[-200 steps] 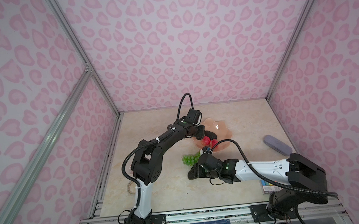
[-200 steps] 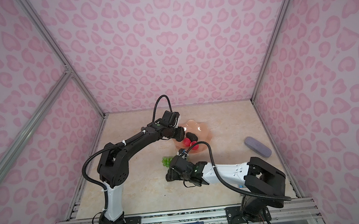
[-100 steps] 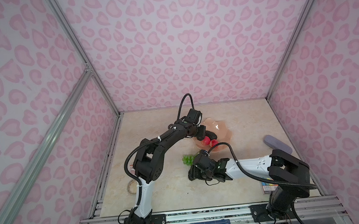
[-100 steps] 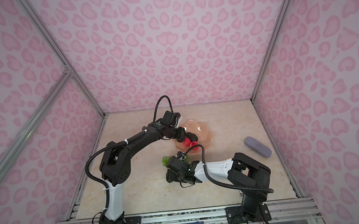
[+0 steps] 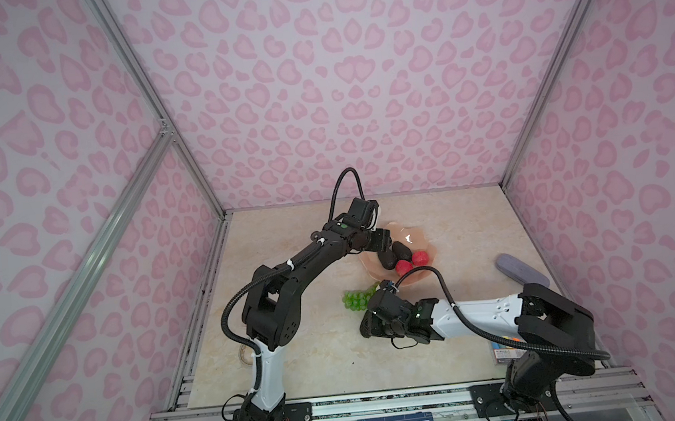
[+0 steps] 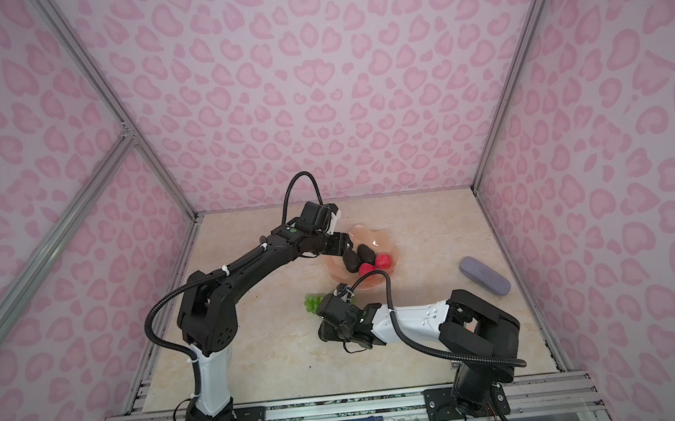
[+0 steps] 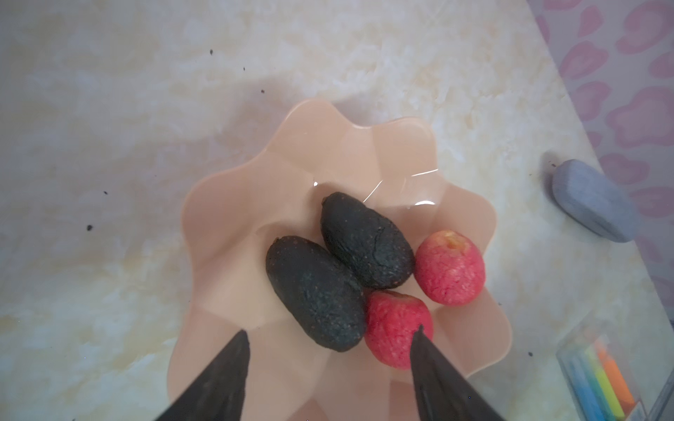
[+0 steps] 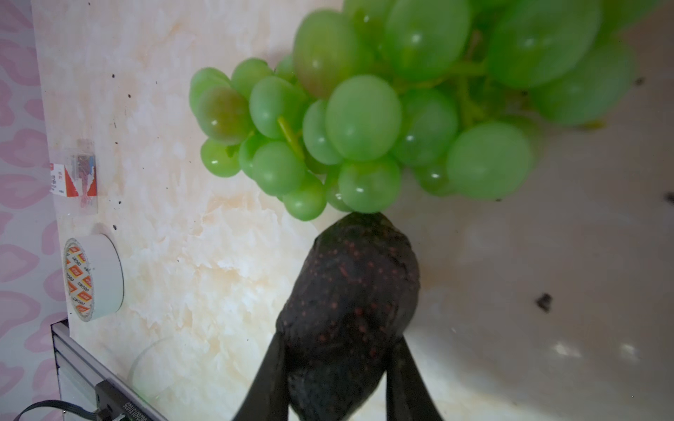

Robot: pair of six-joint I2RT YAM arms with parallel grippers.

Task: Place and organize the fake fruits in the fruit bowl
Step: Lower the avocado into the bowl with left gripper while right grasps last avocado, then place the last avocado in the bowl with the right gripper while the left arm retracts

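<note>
The peach-pink fruit bowl holds two dark avocados, a small red apple and a small red-yellow apple. My left gripper hangs open over the bowl's left side, its fingers apart on either side of the nearer avocado's end, touching nothing. A third avocado is on the table with my right gripper shut on it. Its tip touches the green grapes, which lie on the table in front of the bowl.
A grey-purple oblong case lies at the right wall. A clear pack of coloured markers sits near the right arm's base. A tape roll stands by the left front edge. Pink walls enclose the table.
My left gripper has opened and the avocado it held now lies in the bowl. My right gripper has shut on the avocado beside the grapes.
</note>
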